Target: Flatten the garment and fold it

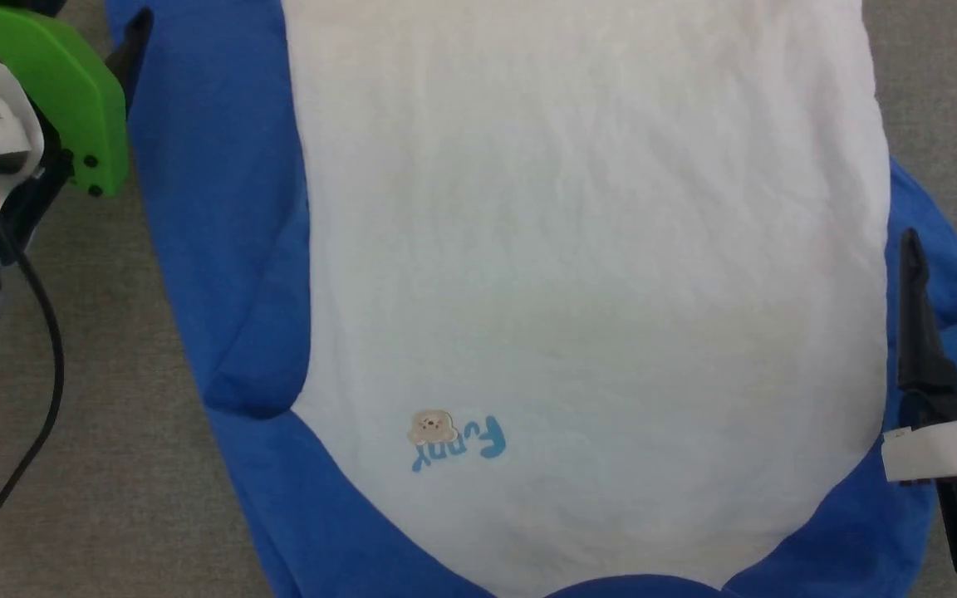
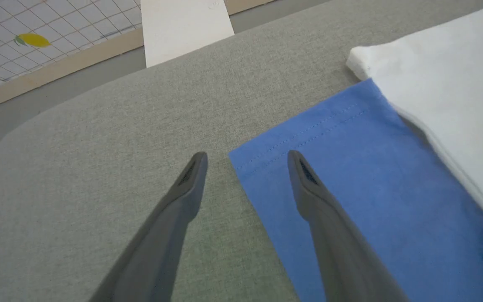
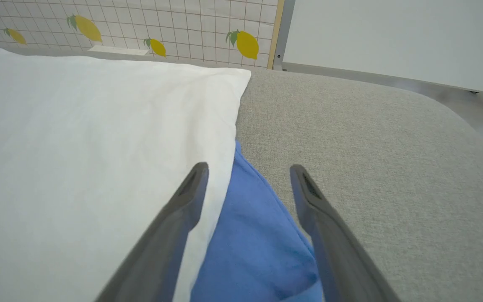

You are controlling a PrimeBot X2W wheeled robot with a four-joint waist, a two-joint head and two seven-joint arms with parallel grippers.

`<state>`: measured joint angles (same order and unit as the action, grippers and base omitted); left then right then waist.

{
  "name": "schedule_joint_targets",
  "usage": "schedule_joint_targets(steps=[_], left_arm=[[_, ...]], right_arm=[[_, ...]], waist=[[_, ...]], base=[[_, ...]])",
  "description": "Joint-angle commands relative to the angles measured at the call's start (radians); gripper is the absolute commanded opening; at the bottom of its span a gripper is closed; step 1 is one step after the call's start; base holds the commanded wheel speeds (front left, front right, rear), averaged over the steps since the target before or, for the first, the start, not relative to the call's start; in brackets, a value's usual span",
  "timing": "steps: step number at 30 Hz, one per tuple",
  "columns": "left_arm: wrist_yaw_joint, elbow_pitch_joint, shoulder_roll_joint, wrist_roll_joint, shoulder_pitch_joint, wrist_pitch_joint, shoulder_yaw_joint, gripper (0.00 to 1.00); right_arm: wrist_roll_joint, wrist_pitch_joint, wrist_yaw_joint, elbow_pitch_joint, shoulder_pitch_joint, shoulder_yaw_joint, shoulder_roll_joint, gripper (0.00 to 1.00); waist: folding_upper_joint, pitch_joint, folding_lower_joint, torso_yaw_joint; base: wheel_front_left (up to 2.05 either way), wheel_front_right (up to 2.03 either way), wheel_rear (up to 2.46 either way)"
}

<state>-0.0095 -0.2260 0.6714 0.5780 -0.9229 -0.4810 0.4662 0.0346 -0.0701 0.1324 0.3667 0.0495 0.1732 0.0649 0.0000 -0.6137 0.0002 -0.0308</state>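
The left gripper [image 2: 247, 156] gapes wide and empty, with the hemmed sleeve corner of the soft white-bodied, royal-blue-sleeved cloth T-shirt [image 1: 578, 249] between its tips. The right gripper [image 3: 248, 168], equally spread and empty, straddles the white body's edge and the blue sleeve. The blue lettering [image 1: 458, 444] reads "Funny".

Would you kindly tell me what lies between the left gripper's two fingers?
Left wrist view: between the left gripper's open fingers lie the blue sleeve's hemmed corner and a strip of bare grey tabletop.
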Motion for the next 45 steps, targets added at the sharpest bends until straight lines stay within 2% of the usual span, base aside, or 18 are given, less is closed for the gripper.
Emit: schedule_joint_targets(steps=[1,6,7,8,14,20,26,37,45], left_arm=[[-0.003,-0.009,-0.002,0.004,-0.012,-0.007,-0.001,1.00],[-0.001,-0.054,-0.019,0.033,0.004,-0.037,0.005,1.00],[-0.007,-0.060,-0.021,0.041,0.008,-0.045,0.009,0.08],[-0.013,-0.064,-0.022,0.048,0.011,-0.050,0.011,0.00],[0.005,-0.064,-0.028,0.065,0.018,0.008,-0.020,0.00],[0.043,-0.037,-0.042,0.127,0.038,0.105,-0.111,0.00],[0.061,0.014,0.018,0.167,0.113,0.144,-0.186,0.00],[0.087,0.117,0.141,0.288,0.423,0.212,-0.369,0.00],[0.134,0.243,0.158,0.374,0.705,0.258,-0.517,0.00]], right_arm=[[0.002,0.003,-0.002,0.000,0.022,-0.002,0.006,1.00],[0.005,-0.003,-0.002,-0.001,0.036,-0.001,0.017,1.00],[0.005,-0.005,-0.002,-0.001,0.039,-0.001,0.018,1.00],[0.005,-0.006,-0.002,-0.001,0.042,0.000,0.019,1.00],[0.006,-0.009,-0.002,-0.009,0.046,0.002,0.022,1.00],[0.007,-0.008,-0.002,-0.023,0.034,0.008,0.018,1.00],[0.005,-0.012,-0.002,-0.036,0.004,0.028,0.011,1.00],[0.002,-0.028,-0.002,-0.048,-0.096,0.071,-0.007,1.00],[0.011,-0.040,-0.002,-0.049,-0.157,0.088,-0.014,1.00]], waist=[[0.0000,-0.062,-0.0002,-0.017],[0.0000,-0.081,-0.0002,-0.009],[0.0000,-0.082,-0.0002,-0.007],[0.0000,-0.082,-0.0002,-0.005],[0.0000,-0.042,-0.0002,0.013],[0.0000,0.040,-0.0002,0.026],[0.0000,0.148,-0.0002,0.035],[0.0000,0.357,-0.0002,0.059],[0.0000,0.457,-0.0002,0.084]], base=[[0.00,0.00,0.00],[0.00,0.00,0.00],[0.00,0.00,0.00],[0.00,0.00,0.00],[0.00,0.00,0.00],[0.00,0.00,0.00],[0.00,0.00,0.00],[0.00,0.00,0.00],[0.00,0.00,0.00]])
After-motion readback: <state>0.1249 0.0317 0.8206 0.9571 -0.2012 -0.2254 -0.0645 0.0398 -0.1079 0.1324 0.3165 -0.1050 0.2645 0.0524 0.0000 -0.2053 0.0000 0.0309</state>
